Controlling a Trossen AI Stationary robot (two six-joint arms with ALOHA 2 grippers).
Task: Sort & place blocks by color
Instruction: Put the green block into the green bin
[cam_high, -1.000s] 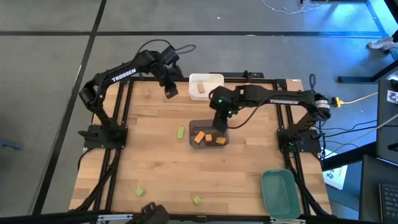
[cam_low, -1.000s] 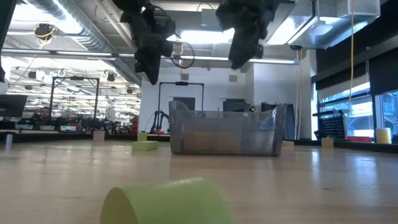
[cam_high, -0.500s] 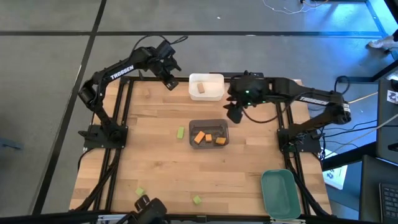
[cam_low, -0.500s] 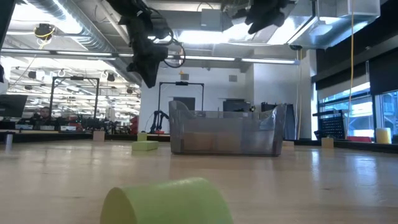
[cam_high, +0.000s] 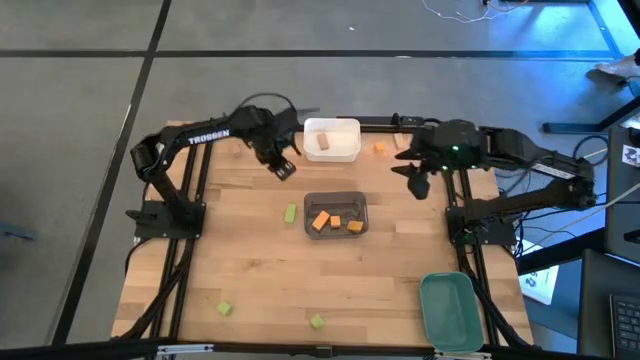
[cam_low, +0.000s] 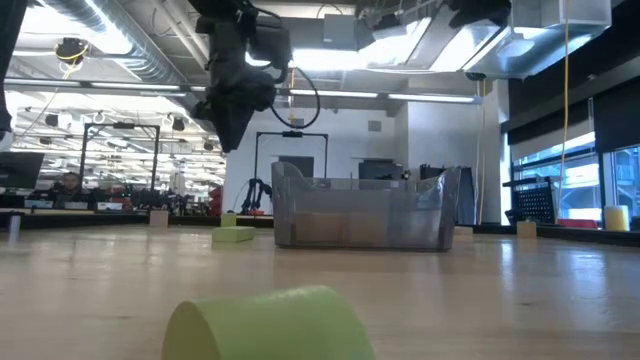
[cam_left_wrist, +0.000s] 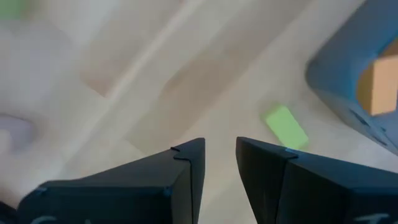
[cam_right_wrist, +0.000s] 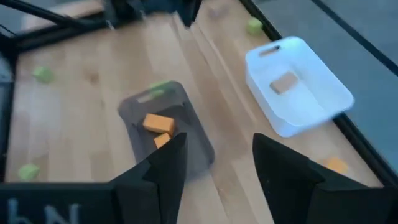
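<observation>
My left gripper (cam_high: 282, 166) hangs open by a narrow gap and empty above the table, left of the white bin (cam_high: 345, 128); a light green block (cam_left_wrist: 285, 126) lies on the wood just beyond its fingers, also in the high view (cam_high: 290, 213). My right gripper (cam_high: 418, 184) is open and empty, high at the far right. The dark grey bin (cam_high: 336, 198) holds three orange blocks (cam_high: 320, 221). A tan block (cam_high: 323, 143) lies in the white bin. One orange block (cam_high: 380, 149) lies by the far edge. Two green blocks (cam_high: 225, 308) (cam_high: 317, 321) lie near the front edge.
A green bin (cam_high: 447, 310) stands at the near right corner. The black frame rails (cam_high: 195, 190) run along the table's left and right sides. In the low view a green block (cam_low: 270, 320) lies close in front and the grey bin (cam_low: 365, 215) stands mid-table.
My right gripper has risen from over the grey bin and swung toward the table's far right. My left gripper has first drawn back toward the far edge, then come toward the near edge and down, closer to the green block left of the grey bin.
</observation>
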